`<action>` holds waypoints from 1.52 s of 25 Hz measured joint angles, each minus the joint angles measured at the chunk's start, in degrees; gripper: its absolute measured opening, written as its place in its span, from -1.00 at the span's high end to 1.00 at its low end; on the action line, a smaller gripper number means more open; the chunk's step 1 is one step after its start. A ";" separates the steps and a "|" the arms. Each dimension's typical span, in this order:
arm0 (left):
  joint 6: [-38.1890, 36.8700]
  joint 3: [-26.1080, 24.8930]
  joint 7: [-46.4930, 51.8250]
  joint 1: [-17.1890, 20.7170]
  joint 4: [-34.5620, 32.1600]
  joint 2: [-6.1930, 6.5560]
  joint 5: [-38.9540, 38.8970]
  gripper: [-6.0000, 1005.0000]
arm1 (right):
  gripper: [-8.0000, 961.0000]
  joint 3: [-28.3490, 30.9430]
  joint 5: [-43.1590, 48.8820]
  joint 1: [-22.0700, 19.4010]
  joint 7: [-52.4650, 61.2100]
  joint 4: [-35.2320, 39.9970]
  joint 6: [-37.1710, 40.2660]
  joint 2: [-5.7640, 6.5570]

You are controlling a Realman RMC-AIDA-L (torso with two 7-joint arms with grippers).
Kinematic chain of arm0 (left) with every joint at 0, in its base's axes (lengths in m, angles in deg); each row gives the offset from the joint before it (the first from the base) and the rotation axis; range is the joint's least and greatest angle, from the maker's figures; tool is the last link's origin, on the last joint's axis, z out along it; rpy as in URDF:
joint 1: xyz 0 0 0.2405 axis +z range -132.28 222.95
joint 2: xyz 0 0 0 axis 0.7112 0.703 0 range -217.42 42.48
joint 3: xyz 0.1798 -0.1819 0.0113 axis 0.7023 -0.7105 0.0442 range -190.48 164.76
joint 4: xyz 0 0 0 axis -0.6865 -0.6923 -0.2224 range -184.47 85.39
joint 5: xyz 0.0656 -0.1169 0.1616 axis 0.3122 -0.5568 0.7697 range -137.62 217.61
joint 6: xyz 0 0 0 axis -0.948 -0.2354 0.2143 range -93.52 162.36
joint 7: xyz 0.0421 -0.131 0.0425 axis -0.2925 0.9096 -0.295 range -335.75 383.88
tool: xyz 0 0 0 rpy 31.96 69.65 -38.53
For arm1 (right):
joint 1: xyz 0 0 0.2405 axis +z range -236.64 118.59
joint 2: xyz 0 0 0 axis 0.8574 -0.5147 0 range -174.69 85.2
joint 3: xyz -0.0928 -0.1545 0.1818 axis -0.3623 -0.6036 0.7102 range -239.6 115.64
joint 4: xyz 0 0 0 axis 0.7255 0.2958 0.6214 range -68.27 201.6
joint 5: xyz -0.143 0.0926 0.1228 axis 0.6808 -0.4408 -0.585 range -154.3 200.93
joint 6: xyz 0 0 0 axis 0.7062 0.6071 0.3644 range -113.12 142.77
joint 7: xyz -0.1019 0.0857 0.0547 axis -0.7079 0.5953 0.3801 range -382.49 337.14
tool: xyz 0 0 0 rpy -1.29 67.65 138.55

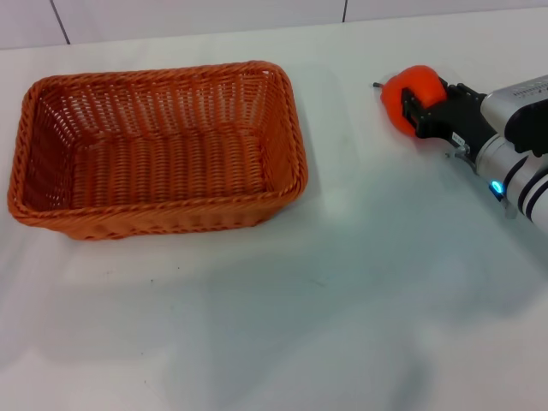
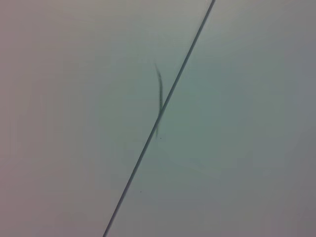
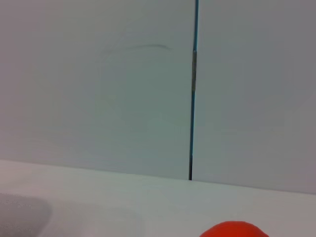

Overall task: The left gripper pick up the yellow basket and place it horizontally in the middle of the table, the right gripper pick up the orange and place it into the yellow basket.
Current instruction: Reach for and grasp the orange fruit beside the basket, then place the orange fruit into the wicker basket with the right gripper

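The right arm carries some small printing on its pale wrist sleeve, but it is too small to read; a small blue light glows on the silver cylinder behind it. That arm reaches in from the right edge of the head view, lying low and nearly level over the desk (image 1: 360, 282), pointing toward the far left. The right gripper (image 1: 409, 104) has its black fingers (image 1: 416, 110) pinching the orange (image 1: 409, 92), one finger showing dark across the fruit's near face. A thin dark stem nub pokes out on the orange's left side. Whether the fruit is raised off the desk or resting on it, I cannot tell. In the right wrist view only the top curve of the orange (image 3: 232, 230) peeks in at the edge, with the white wall and a dark vertical seam beyond.

The yellow basket (image 1: 282, 184) sits on the left part of the desk, its long side running across, open side up, with nothing inside. It is well apart from the orange.

The left gripper is out of sight; its wrist view shows only a pale surface crossed by a thin dark line.
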State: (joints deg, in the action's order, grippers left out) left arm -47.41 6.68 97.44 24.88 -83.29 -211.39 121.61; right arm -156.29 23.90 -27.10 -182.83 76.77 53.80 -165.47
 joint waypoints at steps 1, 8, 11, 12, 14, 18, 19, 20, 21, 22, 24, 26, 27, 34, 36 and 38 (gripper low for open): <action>0.00 0.00 0.00 0.00 0.00 0.00 0.00 -0.79 | -0.25 0.03 -0.01 -0.02 0.17 0.00 0.13 0.00; 0.00 -0.28 -0.04 -0.06 0.45 0.06 -0.09 -0.79 | -0.07 0.24 -0.09 -0.75 0.93 0.00 5.87 -0.03; 0.07 -0.45 -0.05 -0.15 0.70 0.12 -0.28 -0.79 | -0.01 -0.03 0.15 -0.93 2.99 0.01 11.34 -0.04; 0.09 -0.45 -0.05 -0.19 0.70 0.12 -0.32 -0.79 | 0.01 -0.27 0.24 -0.92 3.90 0.05 13.12 -0.04; 0.18 -0.44 -0.05 -0.26 0.75 0.12 -0.33 -0.79 | 0.04 -1.36 0.28 -0.67 5.94 0.47 16.06 -0.03; 0.36 -0.42 0.01 -0.43 1.51 0.19 -0.33 -0.79 | 0.11 -6.46 0.31 -0.13 8.76 4.73 17.33 -0.10; 0.41 -0.42 -0.01 -0.44 1.58 0.19 -0.33 -0.79 | 0.13 -8.42 0.53 0.07 9.39 6.31 17.24 -0.10; 0.45 -0.41 -0.05 -0.44 1.58 0.19 -0.33 -0.79 | 0.15 -9.84 1.07 0.34 10.01 7.53 17.14 -0.11; 0.49 -0.42 -0.06 -0.45 1.58 0.17 -0.33 -0.79 | 0.19 -10.94 2.32 0.74 10.86 8.62 17.04 -0.13; 0.54 -0.42 -0.07 -0.45 1.58 0.16 -0.33 -0.79 | 0.23 -11.53 4.20 1.25 12.09 9.59 17.02 -0.16; 0.59 -0.45 -0.07 -0.50 1.58 0.14 -0.43 -0.79 | 0.28 -11.98 8.88 2.42 15.29 10.95 17.02 -0.24; 0.62 -0.47 -0.07 -0.55 1.58 0.09 -0.66 -0.79 | 0.31 -12.33 13.01 3.92 18.41 11.66 17.02 -0.37; 0.62 -0.47 -0.07 -0.56 1.58 0.04 -0.79 -0.79 | 0.33 -12.67 15.96 5.19 20.06 11.77 17.01 -0.50; 0.62 -0.48 -0.22 -0.57 1.58 0.00 -0.84 -0.79 | 0.41 -12.92 19.36 6.32 22.32 11.90 17.40 -0.53; 0.62 -0.48 -0.24 -0.61 1.58 0.00 -0.84 -0.79 | 0.43 -12.85 19.29 6.31 23.88 11.91 17.41 -0.42; 0.63 -0.47 -0.33 -0.72 1.58 0.00 -0.84 -0.79 | 0.45 -12.68 19.17 6.24 25.49 11.88 17.42 -0.32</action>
State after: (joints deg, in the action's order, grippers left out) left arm -46.78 6.21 97.11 24.16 -81.71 -211.39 120.76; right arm -168.97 43.07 -20.87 -157.34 88.64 71.22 -165.79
